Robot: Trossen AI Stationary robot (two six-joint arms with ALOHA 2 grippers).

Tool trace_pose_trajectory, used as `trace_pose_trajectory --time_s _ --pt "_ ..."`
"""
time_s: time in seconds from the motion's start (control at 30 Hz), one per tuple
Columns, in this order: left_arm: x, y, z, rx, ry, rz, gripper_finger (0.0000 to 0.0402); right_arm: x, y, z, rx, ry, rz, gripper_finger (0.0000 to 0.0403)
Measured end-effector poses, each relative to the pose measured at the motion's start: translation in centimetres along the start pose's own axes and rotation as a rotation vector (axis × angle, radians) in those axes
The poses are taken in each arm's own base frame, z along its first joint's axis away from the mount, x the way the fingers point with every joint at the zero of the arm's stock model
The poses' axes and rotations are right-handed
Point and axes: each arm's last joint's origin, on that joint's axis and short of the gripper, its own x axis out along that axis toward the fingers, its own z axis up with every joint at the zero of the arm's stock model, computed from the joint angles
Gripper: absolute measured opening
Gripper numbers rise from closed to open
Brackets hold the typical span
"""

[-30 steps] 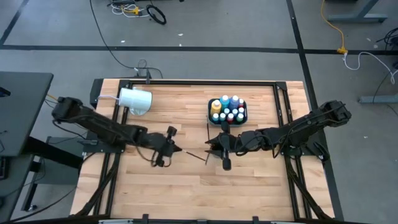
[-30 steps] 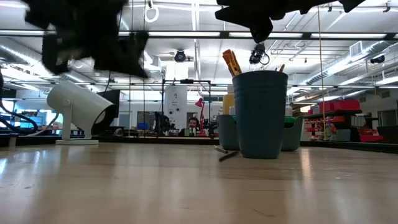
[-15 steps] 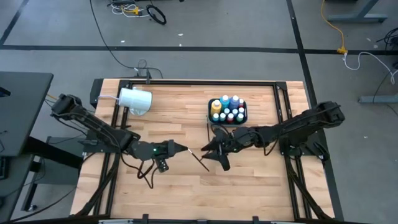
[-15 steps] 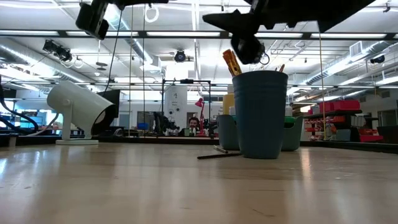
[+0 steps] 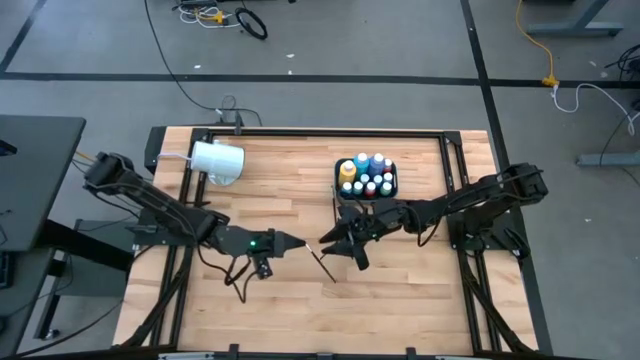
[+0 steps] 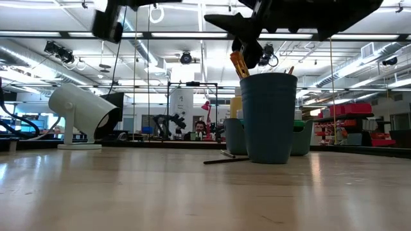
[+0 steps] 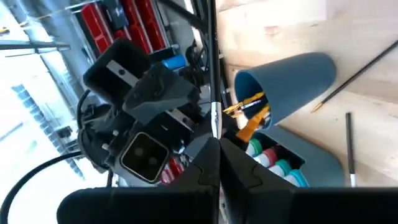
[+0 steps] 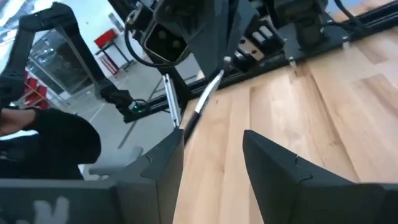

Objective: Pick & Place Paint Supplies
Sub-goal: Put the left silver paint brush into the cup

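My left gripper [image 5: 300,243] hovers over the table's middle, shut on a thin dark brush [image 7: 214,74]. My right gripper [image 5: 326,242] faces it, open. The brush's free end [image 8: 205,99] points to the near side, clear of the right fingers. A second brush [image 5: 323,263] lies flat on the table below the grippers. A third [image 5: 335,200] lies beside the dark tray [image 5: 392,190] of small paint bottles [image 5: 367,178]. A blue-grey cup [image 6: 268,115] holding orange-handled brushes [image 7: 252,112] stands upright before the tray. My left gripper pinches the thin brush near one end [image 7: 214,127] between its two fingertips. The fingers reach nearly level from the table's left and lie across the brush. The brush is lifted clear of the table and sticks out to one side of the fingers.
A large white lamp stands at the far left. Black rails [image 5: 300,131] run along the table's far edge and down both sides. Bare wood stretches across the near half of the table.
My left gripper has risen, rolled about its own line and gone a little toward the right gripper, staying shut. My right gripper has moved toward the table's left and rolled. The brush lying on the table has swung from slanting to nearly crosswise.
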Motion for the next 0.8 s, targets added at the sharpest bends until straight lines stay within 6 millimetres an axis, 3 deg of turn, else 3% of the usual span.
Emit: trace_pose_trajectory --time_s 0.23,0.5,0.63,0.8 --pt "2.6 -0.5 0.5 0.113 0.061 0.059 0.0003 0.0 0.0 0.0 0.000 0.002 -0.001 0.0168" --pt "3.2 -0.5 0.2 0.132 0.084 0.081 0.0004 0.0 0.0 -0.1 -0.014 0.009 -0.004 0.0164" --pt "3.2 -0.6 0.3 0.129 0.071 0.078 0.0005 0.0 -0.2 -0.2 -0.031 0.027 -0.010 0.0134" --pt "3.2 -0.7 0.3 0.132 0.058 0.068 0.0010 0.0 -0.1 -0.4 -0.081 0.058 0.033 0.0067"
